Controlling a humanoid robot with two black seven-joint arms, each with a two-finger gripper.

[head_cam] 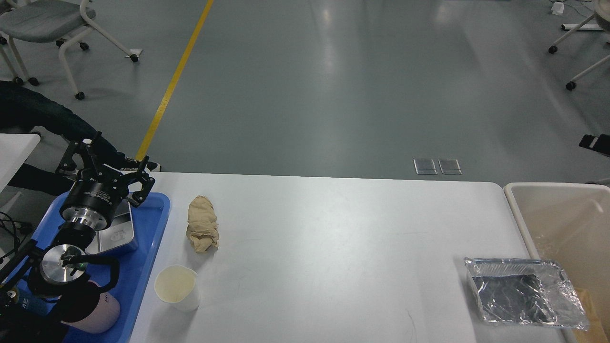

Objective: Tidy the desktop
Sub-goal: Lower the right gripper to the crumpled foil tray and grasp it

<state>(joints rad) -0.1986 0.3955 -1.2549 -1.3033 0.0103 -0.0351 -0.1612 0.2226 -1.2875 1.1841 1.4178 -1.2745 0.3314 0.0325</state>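
Observation:
The white desktop fills the lower half of the head view. On its left part lie a crumpled tan paper wad and, nearer me, an upright white cup. A crinkled foil tray sits at the front right. My left gripper hangs open and empty over the far end of the blue tray, high up and pointing out past a square metal tin. Of my right gripper only a small black piece shows at the right edge.
A pink mug stands in the blue tray, partly hidden by my left arm. A beige bin stands off the desktop's right end. Chairs stand on the grey floor beyond, at the far left and far right.

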